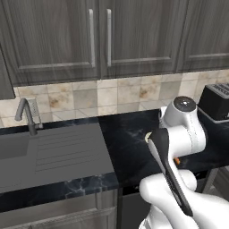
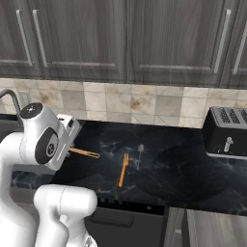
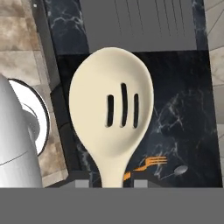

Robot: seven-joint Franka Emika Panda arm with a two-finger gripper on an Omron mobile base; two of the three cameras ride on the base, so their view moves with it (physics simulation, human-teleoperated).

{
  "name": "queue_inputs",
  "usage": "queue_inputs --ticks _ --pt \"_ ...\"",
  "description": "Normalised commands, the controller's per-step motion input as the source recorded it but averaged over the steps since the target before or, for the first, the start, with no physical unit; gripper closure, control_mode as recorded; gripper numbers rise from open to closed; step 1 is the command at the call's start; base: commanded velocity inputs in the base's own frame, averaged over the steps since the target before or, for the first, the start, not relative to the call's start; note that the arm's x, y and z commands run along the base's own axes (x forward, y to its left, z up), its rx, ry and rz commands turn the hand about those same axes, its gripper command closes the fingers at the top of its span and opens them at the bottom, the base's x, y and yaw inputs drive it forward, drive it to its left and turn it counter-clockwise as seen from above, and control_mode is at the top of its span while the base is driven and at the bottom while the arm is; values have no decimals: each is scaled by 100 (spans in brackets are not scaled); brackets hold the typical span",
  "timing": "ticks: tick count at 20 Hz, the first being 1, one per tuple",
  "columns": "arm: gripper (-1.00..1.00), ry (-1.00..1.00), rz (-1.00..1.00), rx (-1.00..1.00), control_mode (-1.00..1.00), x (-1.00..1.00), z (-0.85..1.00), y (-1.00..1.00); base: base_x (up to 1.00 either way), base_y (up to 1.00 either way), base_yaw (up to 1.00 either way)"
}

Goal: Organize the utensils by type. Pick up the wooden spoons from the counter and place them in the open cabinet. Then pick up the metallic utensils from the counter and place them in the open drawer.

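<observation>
My hand view has the slotted spoon (image 3: 111,113) gripped in the hand (image 3: 110,183), frame centre; right base view shows fork (image 2: 123,170) and small spoon (image 2: 140,153) mid-table (image 2: 183,169), hand visible at the left.

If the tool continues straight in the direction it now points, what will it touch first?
Probably the black counter: past the slotted spoon held by the tool, the hand view looks down onto it, near the sink's drainboard. Depth is uncertain.

The slotted spoon (image 3: 111,116) hides its handle and the jaws.
</observation>
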Motion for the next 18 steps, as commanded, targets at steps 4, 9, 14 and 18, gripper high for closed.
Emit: queue_inputs --ticks 4,9,14,18 --pt "100 0 0 0 -100 0 0 0 0 0 0" --pt "100 -4 3 0 -100 -21 0 -3 0 0 0" --pt "100 -9 7 1 100 -29 0 -4 -47 -2 21" --pt "100 0 0 0 100 0 0 0 -64 0 73"
